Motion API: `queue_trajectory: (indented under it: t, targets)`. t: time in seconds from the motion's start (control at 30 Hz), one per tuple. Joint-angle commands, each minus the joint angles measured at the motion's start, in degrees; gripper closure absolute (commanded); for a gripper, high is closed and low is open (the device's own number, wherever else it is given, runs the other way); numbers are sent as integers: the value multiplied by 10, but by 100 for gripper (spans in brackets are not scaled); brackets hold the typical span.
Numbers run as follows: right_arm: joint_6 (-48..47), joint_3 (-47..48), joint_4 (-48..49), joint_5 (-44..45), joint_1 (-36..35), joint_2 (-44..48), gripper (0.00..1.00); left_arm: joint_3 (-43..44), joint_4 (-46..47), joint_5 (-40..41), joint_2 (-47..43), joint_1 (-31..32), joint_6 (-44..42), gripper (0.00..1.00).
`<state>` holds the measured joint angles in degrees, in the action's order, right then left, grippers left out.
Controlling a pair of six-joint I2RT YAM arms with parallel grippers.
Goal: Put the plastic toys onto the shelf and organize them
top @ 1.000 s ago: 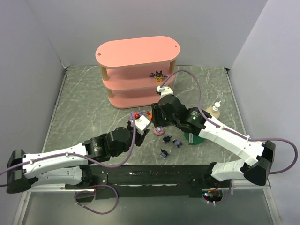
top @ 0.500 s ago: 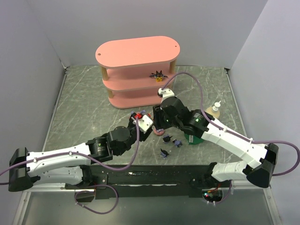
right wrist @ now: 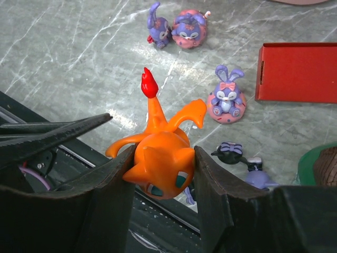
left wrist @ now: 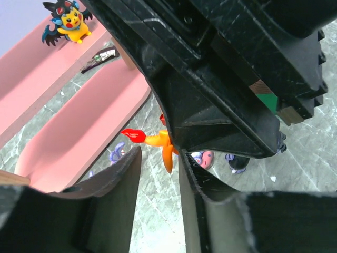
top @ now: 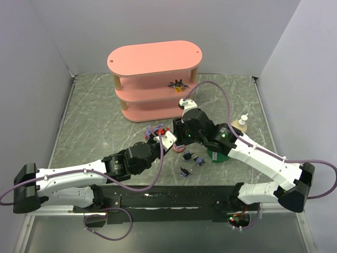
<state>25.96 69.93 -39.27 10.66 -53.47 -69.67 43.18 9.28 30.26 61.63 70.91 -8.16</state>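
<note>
A grey-green marbled surface [top: 95, 116] is enclosed by plain pale walls [top: 158, 21]; the pink three-tier shelf [top: 152, 58] is set at its far side, with a spiky black-and-yellow figurine [top: 178, 84] recorded on the middle tier near the right end. The right claw [right wrist: 163, 158] is found pinched on the orange figurine [right wrist: 158, 171] above the surface in front of the shelf, and the left claw [left wrist: 159, 155] is held close by, fingers narrowly parted with the figurine's tail between them. Lilac-pink figurines [right wrist: 226, 100] and dark figurines [top: 185, 171] are observed loose on the surface below, near a flat red box [right wrist: 300, 71] and a green cylinder [top: 217, 155].
</note>
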Motion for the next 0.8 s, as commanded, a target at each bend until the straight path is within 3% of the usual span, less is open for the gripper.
queue_trajectory:
  t: [0.0,0.17,0.2,0.27,0.4,0.6,0.63,0.77]
  targets:
    - [7,-2,23,-3,2,23,97,-1,32,-16,5,-3,2,65]
    - [9,-5,26,-5,1,25,97,-2,38,-25,11,-9,1,78]
    - [10,-5,28,-5,1,24,97,-3,41,-22,13,-10,2,88]
    - [14,-8,31,-5,2,26,95,-6,47,-18,15,-11,1,99]
    - [21,-10,39,-1,2,29,88,-12,55,-21,13,-13,-3,99]
    - [23,-7,43,4,2,27,85,-15,56,-20,7,-14,-4,99]
    - [23,-6,45,3,2,27,82,-15,57,-16,8,-14,-3,99]
    - [20,-17,60,10,1,36,47,-16,67,-6,8,-17,-1,99]
